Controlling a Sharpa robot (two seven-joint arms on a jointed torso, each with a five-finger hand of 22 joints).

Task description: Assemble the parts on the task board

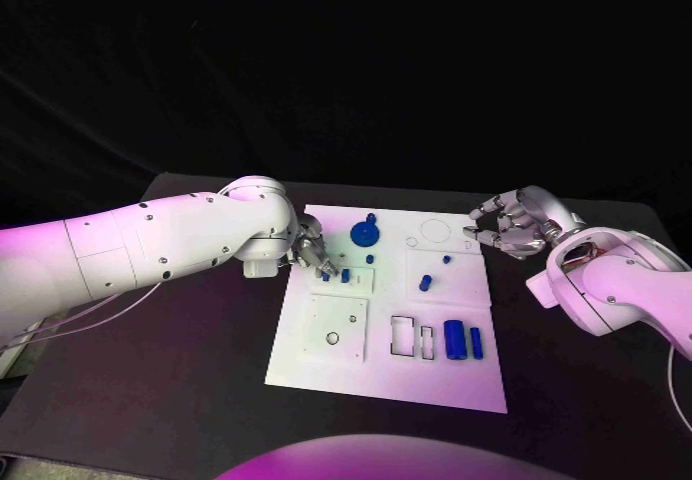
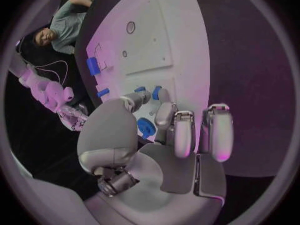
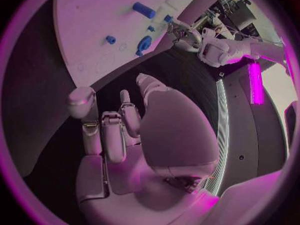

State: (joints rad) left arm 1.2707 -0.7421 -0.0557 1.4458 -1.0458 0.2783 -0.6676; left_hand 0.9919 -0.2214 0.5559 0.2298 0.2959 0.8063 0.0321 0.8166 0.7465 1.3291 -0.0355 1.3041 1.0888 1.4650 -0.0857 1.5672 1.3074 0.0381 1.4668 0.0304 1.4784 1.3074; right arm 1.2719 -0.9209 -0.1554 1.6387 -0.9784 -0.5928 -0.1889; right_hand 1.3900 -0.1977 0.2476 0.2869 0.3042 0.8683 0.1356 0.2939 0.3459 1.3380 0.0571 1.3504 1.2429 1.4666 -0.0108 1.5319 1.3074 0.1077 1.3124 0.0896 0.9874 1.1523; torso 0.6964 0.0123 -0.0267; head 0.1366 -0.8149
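The white task board [image 1: 339, 350] lies in the middle of the black table. My left hand [image 1: 310, 248] is over the board's left edge, one fingertip [image 2: 145, 96] down beside two small blue pieces [image 1: 336, 276] [image 2: 156, 92]; the left one is between my thumb and finger. A round blue part [image 1: 366, 233] [image 2: 145, 126] stands just right of that hand. Blue pegs [image 1: 427, 283] [image 1: 446, 258] stand mid-board, and a blue cylinder [image 1: 454, 339] and a blue bar [image 1: 476, 343] lie near the front right. My right hand [image 1: 512, 225] [image 3: 119, 125] hovers at the board's far right corner, fingers loosely bent, holding nothing.
Empty rectangular slots [image 1: 413, 337] and a square plate with a hole [image 1: 335, 330] are on the board's near half. Two round recesses [image 1: 433, 232] lie at its far right. Bare black table [image 1: 173, 370] surrounds the board.
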